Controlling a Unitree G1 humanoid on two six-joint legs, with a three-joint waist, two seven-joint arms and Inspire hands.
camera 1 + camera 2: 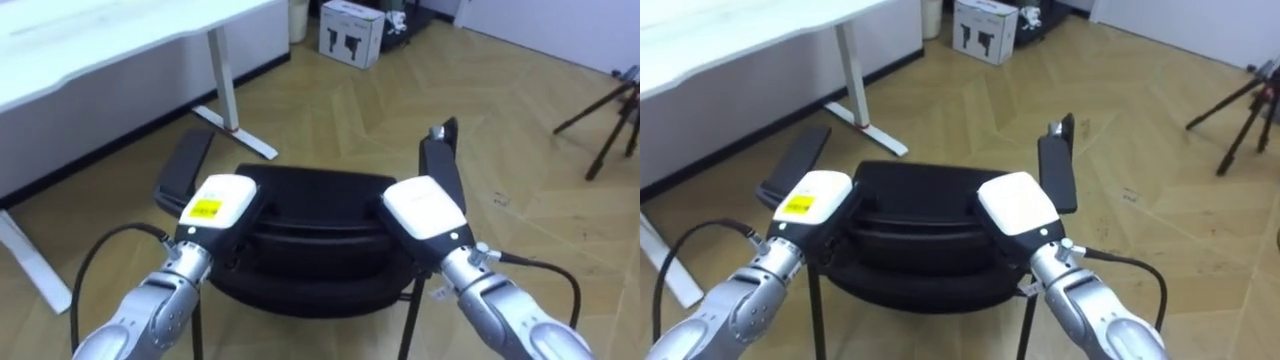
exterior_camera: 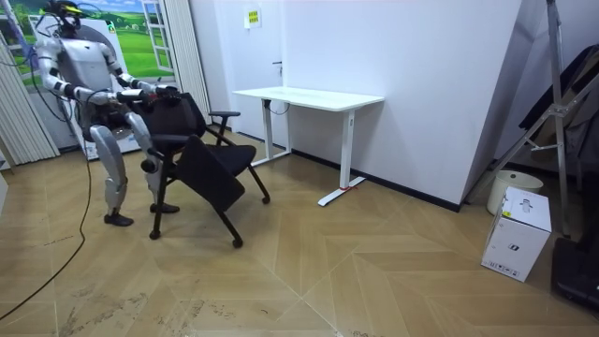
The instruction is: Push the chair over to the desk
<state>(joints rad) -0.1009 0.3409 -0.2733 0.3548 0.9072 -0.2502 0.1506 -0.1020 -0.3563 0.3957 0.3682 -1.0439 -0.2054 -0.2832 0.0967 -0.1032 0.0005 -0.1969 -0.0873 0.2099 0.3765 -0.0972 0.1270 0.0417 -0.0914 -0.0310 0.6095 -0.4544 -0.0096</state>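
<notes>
A black office chair (image 1: 320,205) stands right in front of me on the wooden floor, its backrest toward me and its two armrests (image 1: 185,165) pointing away. My left hand (image 1: 215,203) rests on the left end of the backrest's top edge. My right hand (image 1: 425,207) rests on the right end. Their white backs show, and the rest blends into the black backrest. In the room view I stand behind the chair (image 2: 201,159) with both arms stretched forward to its back, facing the room view's right.
A white desk (image 1: 100,40) on white legs (image 1: 230,95) stands ahead on the left, against the wall (image 2: 402,75). A white cardboard box (image 1: 350,30) sits on the floor beyond it. A dark tripod (image 1: 610,110) stands at the far right. Open parquet lies ahead of the chair.
</notes>
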